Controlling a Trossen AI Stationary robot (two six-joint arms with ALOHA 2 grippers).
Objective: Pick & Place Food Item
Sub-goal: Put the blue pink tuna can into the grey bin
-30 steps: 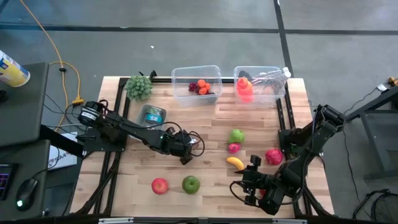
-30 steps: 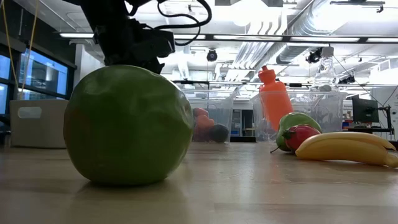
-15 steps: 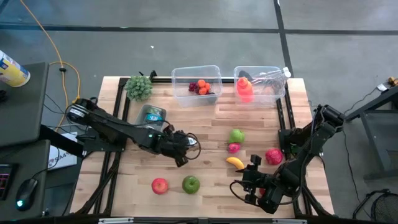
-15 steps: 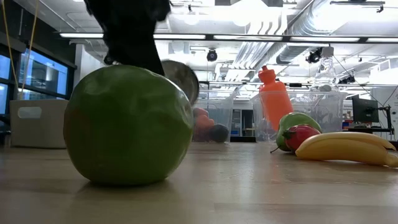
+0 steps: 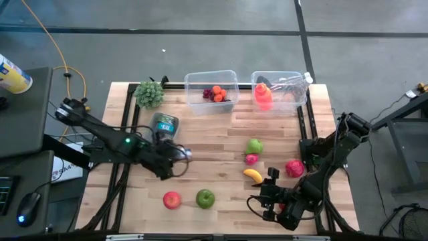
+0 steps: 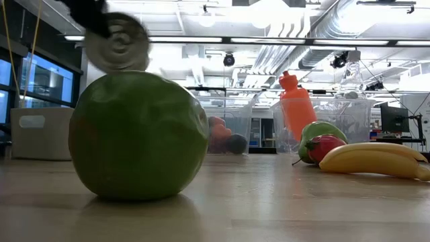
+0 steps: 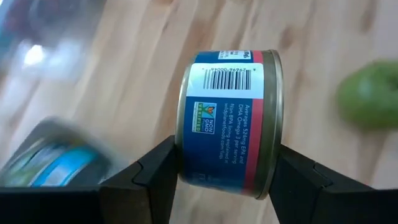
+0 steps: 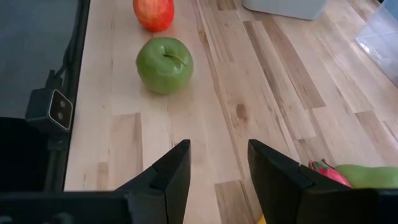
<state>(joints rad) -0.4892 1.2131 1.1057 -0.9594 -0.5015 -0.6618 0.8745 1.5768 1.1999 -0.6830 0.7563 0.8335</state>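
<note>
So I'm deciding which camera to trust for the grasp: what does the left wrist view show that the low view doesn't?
Only the left wrist view shows the blue-and-red label of the metal can clamped in the left gripper, and a second, blue can behind it. Only the low view shows the yellow banana and orange bottle. Both show the held can and a green apple.
</note>
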